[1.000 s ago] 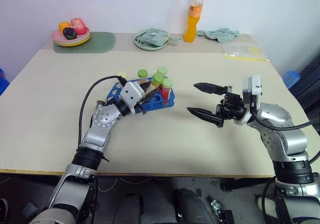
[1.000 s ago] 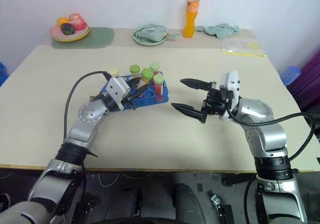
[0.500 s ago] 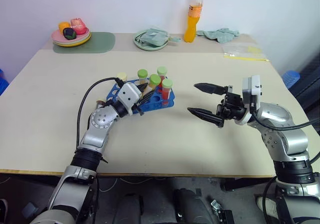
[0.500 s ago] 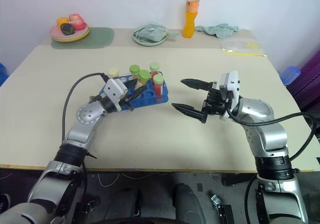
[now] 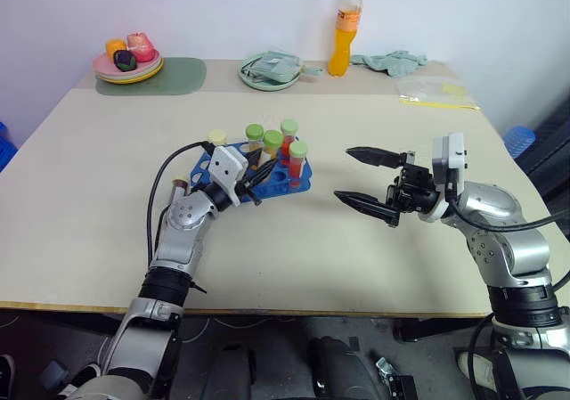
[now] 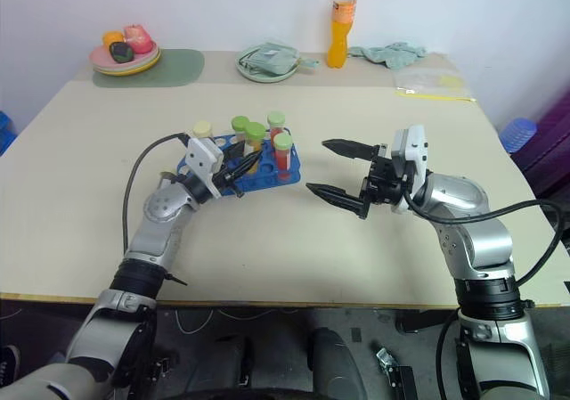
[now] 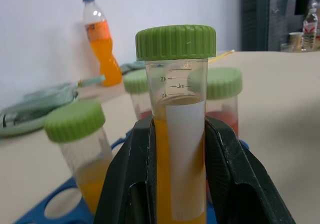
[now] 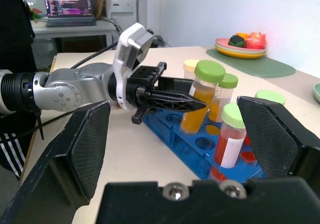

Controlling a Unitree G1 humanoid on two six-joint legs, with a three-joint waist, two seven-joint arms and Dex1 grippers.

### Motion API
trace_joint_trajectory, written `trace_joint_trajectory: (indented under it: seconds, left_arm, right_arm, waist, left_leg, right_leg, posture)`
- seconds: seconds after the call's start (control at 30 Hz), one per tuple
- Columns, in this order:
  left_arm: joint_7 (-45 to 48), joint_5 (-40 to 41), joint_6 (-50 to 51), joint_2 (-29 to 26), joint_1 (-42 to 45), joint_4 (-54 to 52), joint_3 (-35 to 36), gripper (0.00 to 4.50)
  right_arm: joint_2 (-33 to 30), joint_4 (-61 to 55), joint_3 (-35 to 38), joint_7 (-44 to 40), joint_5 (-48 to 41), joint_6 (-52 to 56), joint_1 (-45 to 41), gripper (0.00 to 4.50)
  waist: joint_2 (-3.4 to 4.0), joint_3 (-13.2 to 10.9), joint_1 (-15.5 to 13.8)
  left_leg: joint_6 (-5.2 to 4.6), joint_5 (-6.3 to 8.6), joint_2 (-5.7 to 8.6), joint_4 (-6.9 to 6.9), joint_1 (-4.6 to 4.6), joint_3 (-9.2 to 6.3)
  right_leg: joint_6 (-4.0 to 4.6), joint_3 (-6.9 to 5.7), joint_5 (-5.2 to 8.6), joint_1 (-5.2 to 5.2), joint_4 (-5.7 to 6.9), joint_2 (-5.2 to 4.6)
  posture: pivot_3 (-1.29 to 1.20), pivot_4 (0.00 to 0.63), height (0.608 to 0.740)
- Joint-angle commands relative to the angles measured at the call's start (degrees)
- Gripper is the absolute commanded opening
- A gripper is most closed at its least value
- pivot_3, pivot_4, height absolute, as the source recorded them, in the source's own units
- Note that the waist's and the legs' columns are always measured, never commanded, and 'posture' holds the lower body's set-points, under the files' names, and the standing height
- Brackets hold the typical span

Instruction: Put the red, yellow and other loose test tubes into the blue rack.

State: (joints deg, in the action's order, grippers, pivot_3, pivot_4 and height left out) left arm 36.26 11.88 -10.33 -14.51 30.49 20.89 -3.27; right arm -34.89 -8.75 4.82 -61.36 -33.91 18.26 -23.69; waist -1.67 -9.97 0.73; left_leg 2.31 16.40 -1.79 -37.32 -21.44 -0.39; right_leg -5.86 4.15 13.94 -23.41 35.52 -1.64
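Rack first: the blue rack (image 5: 258,170) lies near the middle of the worktop (image 5: 294,231), a little toward my left side, and I count green-capped tubes standing in it, some with orange liquid, two with red (image 5: 297,161), plus a pale-capped one (image 5: 217,138) at its far left corner. My left claw (image 6: 239,164) is clamped on an orange-filled tube (image 7: 179,149) with a green cap, both black fingers (image 7: 227,179) pressed to its sides, the tube upright and down among the others over the rack; from the right wrist view its lower end looks to be at a hole, though I cannot tell how deep it sits. The left arm's cable (image 5: 165,182) loops above the worktop beside the rack. My right claw (image 5: 363,179) hangs just off the rack's right end with its fingers spread wide and nothing between them, pointing toward the rack.

Farther back along the wall I see an orange drink bottle (image 5: 345,26), a green plate holding a folded cloth (image 5: 270,68), a second crumpled cloth (image 5: 390,60), a stack of plates with toy food (image 5: 127,60) on a green mat (image 5: 174,77), and a clear plastic bag (image 5: 434,91).
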Motion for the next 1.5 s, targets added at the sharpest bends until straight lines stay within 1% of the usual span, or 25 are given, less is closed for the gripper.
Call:
trace_joint_trajectory:
  seconds: [0.03,0.07,0.2,0.23,0.3,0.33,0.37,0.43,0.5,0.53,0.6,0.67,0.7,0.77,0.8,0.83,0.87,0.93,0.97,1.03,1.1,1.23,1.33,1.4,1.5]
  left_arm:
    - [0.85,3.19,2.53,0.26,-0.44,-2.93,2.2,1.85]
    - [0.68,3.83,3.61,0.21,-0.47,-3.41,2.77,2.15]
    - [0.52,3.41,4.84,-1.0,-0.77,-5.66,3.71,4.16]
    - [0.34,3.51,5.75,-1.5,-1.0,-7.16,4.05,4.46]
    - [-0.2,4.08,9.53,-3.01,-1.59,-12.0,4.47,4.46]
    - [-0.87,5.13,13.63,-4.13,-1.85,-15.7,4.93,4.46]
    - [-1.55,5.84,18.6,-5.67,-2.22,-19.52,5.2,4.46]
    - [-3.1,10.04,30.68,-9.38,-3.7,-29.17,6.85,4.46]
    - [-5.85,13.16,40.64,-11.98,-5.02,-36.06,8.64,4.46]
    - [-7.73,14.47,44.79,-12.46,-5.68,-38.65,9.61,4.46]
    - [-11.05,19.78,56.02,-14.49,-7.25,-44.13,13.69,4.46]
    - [-13.86,20.85,62.91,-16.54,-7.93,-47.95,15.56,4.46]
    - [-13.68,20.19,64.38,-18.68,-8.26,-49.48,15.04,4.46]
    - [-13.16,18.64,69.59,-25.69,-8.33,-50.55,15.0,4.46]
    - [-13.0,18.64,71.56,-27.9,-8.13,-50.58,15.11,4.46]
    - [-13.89,20.64,77.1,-28.4,-6.36,-48.96,17.48,4.46]
    - [-14.22,21.88,80.4,-29.01,-4.85,-47.32,18.93,4.46]
    - [-15.25,22.82,89.35,-29.8,-1.4,-43.42,22.02,4.46]
    - [-14.12,22.52,90.32,-32.14,-0.03,-41.6,21.27,4.46]
    - [-12.48,22.68,96.02,-36.37,3.41,-37.14,19.31,4.46]
    - [-11.28,23.85,101.03,-37.77,7.52,-32.19,18.92,4.46]
    - [-8.19,24.14,102.74,-41.09,14.77,-21.41,12.87,4.46]
    - [-5.72,24.47,102.82,-41.98,18.01,-15.28,8.08,4.46]
    - [-3.38,23.8,102.65,-42.25,19.41,-11.22,2.81,4.46]
    - [1.83,20.2,96.67,-43.76,19.96,-8.4,-7.24,4.46]
  right_arm:
    - [-0.78,-0.94,1.62,-0.07,-0.27,-0.92,-1.13,4.5]
    - [-0.78,-0.84,1.58,-0.12,-0.23,-0.96,-1.17,4.5]
    - [-0.56,-0.09,1.28,-0.35,0.06,-1.25,-1.58,4.5]
    - [-0.48,0.04,1.21,-0.43,0.02,-1.22,-1.67,4.5]
    - [-0.43,0.24,1.07,-0.7,0.04,-1.24,-1.71,4.5]
    - [-0.43,0.41,1.0,-0.88,0.11,-1.33,-1.74,4.5]
    - [-0.41,0.63,0.95,-1.05,0.21,-1.47,-1.79,4.5]
    - [-0.27,1.42,0.86,-1.47,0.49,-1.92,-2.09,4.5]
    - [-0.07,2.19,0.78,-1.82,0.75,-2.37,-2.39,4.5]
    - [0.02,2.54,0.73,-1.97,0.84,-2.58,-2.51,4.5]
    - [0.53,3.7,0.37,-2.4,1.3,-3.43,-2.93,4.5]
    - [0.84,4.54,0.12,-2.92,1.47,-3.91,-3.29,4.5]
    - [0.96,4.92,-0.03,-3.14,1.6,-4.17,-3.54,4.5]
    - [1.38,5.98,-0.51,-3.79,1.93,-4.71,-4.67,4.5]
    - [1.51,6.38,-0.65,-4.07,2.07,-4.94,-5.03,4.5]
    - [1.63,6.82,-0.74,-4.29,2.12,-5.1,-5.46,4.5]
    - [1.69,7.12,-0.8,-4.48,2.15,-5.24,-5.72,4.5]
    - [1.82,7.78,-0.98,-4.75,2.3,-5.53,-6.17,4.5]
    - [1.89,7.95,-1.06,-4.85,2.3,-5.56,-6.27,4.5]
    - [2.08,8.17,-1.27,-5.0,2.53,-5.83,-6.28,4.5]
    - [2.28,8.03,-1.41,-4.98,2.63,-5.92,-6.17,4.5]
    - [2.74,7.94,-1.63,-4.87,2.82,-5.93,-6.32,4.5]
    - [3.09,8.18,-1.81,-4.79,3.11,-6.25,-6.64,4.5]
    - [3.19,8.08,-1.81,-4.69,3.17,-6.21,-6.72,4.5]
    - [3.24,7.8,-1.6,-4.28,3.16,-6.08,-6.62,4.5]
  waist:
    - [0.0,0.0,0.0]
    - [0.0,0.0,0.01]
    - [0.0,0.0,0.07]
    - [0.0,0.0,0.09]
    - [0.0,0.0,0.13]
    - [0.0,0.0,0.18]
    - [0.0,0.0,0.21]
    - [-0.01,-0.01,0.35]
    - [0.0,-0.01,0.34]
    - [0.0,0.0,0.33]
    - [-0.01,-0.01,0.35]
    - [-0.02,-0.01,0.38]
    - [-0.06,-0.04,0.39]
    - [-0.08,-0.05,0.47]
    - [-0.07,-0.06,0.58]
    - [-0.03,-0.06,0.54]
    - [-0.03,-0.06,0.48]
    - [-0.05,-0.07,0.35]
    - [-0.06,-0.07,0.37]
    - [-0.11,-0.1,0.45]
    - [-0.1,-0.1,0.45]
    - [-0.1,-0.1,0.37]
    - [-0.1,-0.1,0.43]
    - [-0.1,-0.1,0.52]
    - [-0.09,-0.1,0.57]
  left_leg:
    - [0.0,0.0,0.0,0.0,0.0,0.0]
    - [0.0,0.0,0.0,0.0,0.0,-0.01]
    - [0.0,0.0,0.0,0.0,0.01,-0.02]
    - [0.0,0.0,0.0,0.0,0.01,-0.02]
    - [0.0,0.0,-0.01,0.01,0.02,-0.02]
    - [0.0,0.0,-0.02,0.01,0.02,-0.02]
    - [0.0,0.0,-0.02,0.01,0.01,-0.02]
    - [0.0,0.0,-0.03,0.01,0.01,-0.03]
    - [0.0,0.0,-0.04,0.01,0.02,-0.04]
    - [0.0,0.0,-0.04,0.01,0.03,-0.05]
    - [0.0,0.0,-0.04,0.0,0.05,-0.04]
    - [0.0,0.0,-0.04,-0.01,0.06,-0.05]
    - [0.0,0.0,-0.04,-0.01,0.06,-0.08]
    - [0.0,0.0,-0.04,-0.01,0.07,-0.1]
    - [0.0,0.0,-0.04,-0.01,0.07,-0.09]
    - [0.0,0.0,-0.04,0.01,0.08,-0.08]
    - [0.0,0.0,-0.03,0.01,0.11,-0.08]
    - [0.0,0.0,-0.03,-0.02,0.09,-0.11]
    - [0.0,0.0,-0.03,-0.02,0.08,-0.11]
    - [0.0,0.0,-0.03,-0.01,0.06,-0.12]
    - [0.0,0.0,-0.02,0.01,0.06,-0.11]
    - [0.01,0.0,-0.01,0.0,0.06,-0.1]
    - [0.01,0.0,-0.01,0.02,0.06,-0.1]
    - [0.02,-0.01,-0.01,0.02,0.05,-0.1]
    - [0.02,-0.01,-0.01,0.02,0.05,-0.08]
  right_leg:
    - [0.0,0.0,0.0,0.0,0.0,0.0]
    - [0.0,0.0,0.0,-0.01,0.0,0.0]
    - [0.0,0.0,0.0,0.0,0.02,0.0]
    - [0.0,0.0,0.0,-0.01,0.02,0.0]
    - [0.0,0.0,0.0,-0.01,0.03,0.01]
    - [0.0,0.0,0.0,-0.01,0.03,0.02]
    - [0.0,0.0,0.0,-0.01,0.04,0.01]
    - [0.0,0.0,0.0,-0.02,0.07,0.01]
    - [0.0,0.0,0.0,-0.03,0.13,0.01]
    - [0.0,0.0,0.0,-0.03,0.15,0.0]
    - [0.0,0.0,0.0,-0.02,0.16,-0.01]
    - [0.0,0.0,0.01,-0.03,0.2,-0.01]
    - [0.0,-0.01,0.01,-0.03,0.23,0.0]
    - [0.02,-0.02,0.02,-0.05,0.28,0.04]
    - [0.02,-0.02,0.03,-0.08,0.33,0.06]
    - [0.03,-0.01,0.03,-0.1,0.35,0.07]
    - [0.04,-0.01,0.04,-0.1,0.36,0.06]
    - [0.05,-0.05,0.05,-0.09,0.4,0.07]
    - [0.04,-0.06,0.04,-0.1,0.4,0.07]
    - [0.04,-0.06,0.05,-0.12,0.4,0.07]
    - [0.04,-0.06,0.05,-0.15,0.4,0.07]
    - [0.04,-0.06,0.05,-0.15,0.41,0.05]
    - [0.05,-0.06,0.06,-0.16,0.44,0.06]
    - [0.06,-0.06,0.07,-0.19,0.46,0.06]
    - [0.08,-0.04,0.08,-0.22,0.49,0.07]
  posture:
    - [0.0,0.15,0.74]
    - [0.0,0.15,0.74]
    - [0.0,0.15,0.74]
    - [0.0,0.15,0.74]
    - [0.0,0.15,0.74]
    - [0.0,0.15,0.74]
    - [0.0,0.15,0.74]
    - [0.0,0.15,0.74]
    - [0.0,0.15,0.74]
    - [0.0,0.15,0.74]
    - [0.0,0.15,0.74]
    - [0.0,0.15,0.74]
    - [0.0,0.15,0.74]
    - [0.0,0.15,0.74]
    - [0.0,0.15,0.74]
    - [0.0,0.15,0.74]
    - [0.0,0.15,0.74]
    - [0.0,0.15,0.74]
    - [0.0,0.15,0.74]
    - [0.0,0.15,0.74]
    - [0.0,0.15,0.74]
    - [0.0,0.15,0.74]
    - [0.0,0.15,0.74]
    - [0.0,0.15,0.74]
    - [0.0,0.15,0.74]
